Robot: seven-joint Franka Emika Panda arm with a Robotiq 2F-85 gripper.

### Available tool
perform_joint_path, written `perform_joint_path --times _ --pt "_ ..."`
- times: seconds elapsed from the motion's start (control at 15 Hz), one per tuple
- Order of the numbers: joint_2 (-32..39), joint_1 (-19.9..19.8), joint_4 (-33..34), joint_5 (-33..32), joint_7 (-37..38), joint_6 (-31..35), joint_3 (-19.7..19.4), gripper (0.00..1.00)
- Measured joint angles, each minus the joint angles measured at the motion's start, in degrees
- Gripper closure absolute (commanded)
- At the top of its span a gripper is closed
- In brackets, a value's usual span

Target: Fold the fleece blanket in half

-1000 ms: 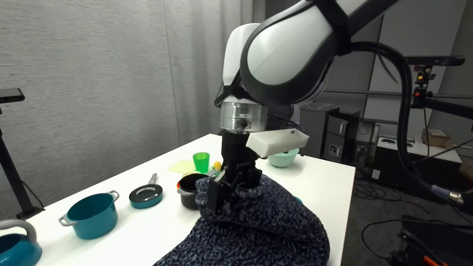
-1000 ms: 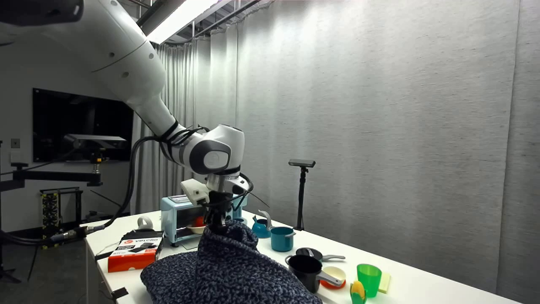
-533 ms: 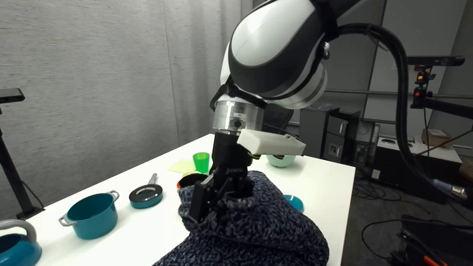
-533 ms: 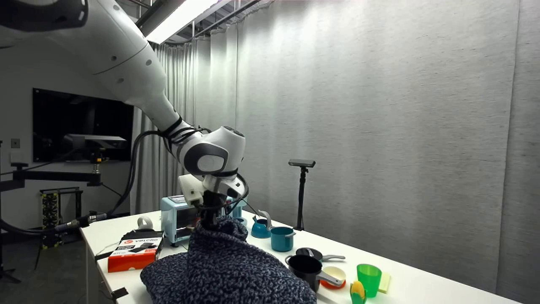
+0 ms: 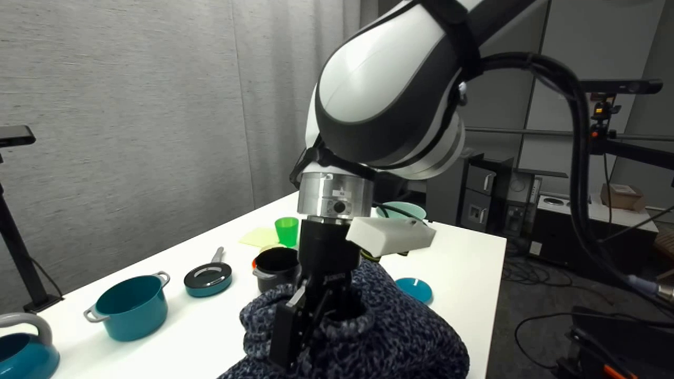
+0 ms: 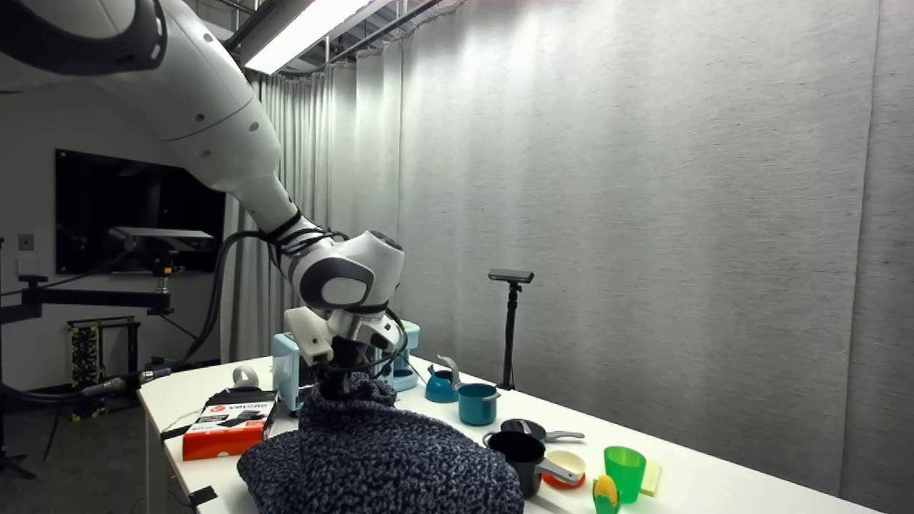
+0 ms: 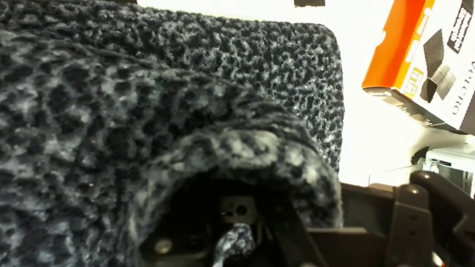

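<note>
The blanket (image 6: 400, 460) lies on the table (image 5: 466, 263), one layer raised over another. The gripper (image 5: 311, 331) sits in the blanket's raised edge, presumably to carry that layer across. The blanket hides part of its jaws; they are shut, clamping the fabric. Beside the blanket: black pot (image 6: 518, 457), interior dark, contents not readable. Farther from the blanket: teal pot (image 5: 132, 308), bare inner wall showing.
</note>
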Motion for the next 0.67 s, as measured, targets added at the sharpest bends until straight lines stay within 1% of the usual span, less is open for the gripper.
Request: perform_joint_path --times 0.27,0.67 --pt "1.4 -0.2 0.0 0.4 -4.8 -0.3 0.2 1.00" --pt "2.2 0.4 -0.8 0.4 -8.7 1.3 3.1 1.00"
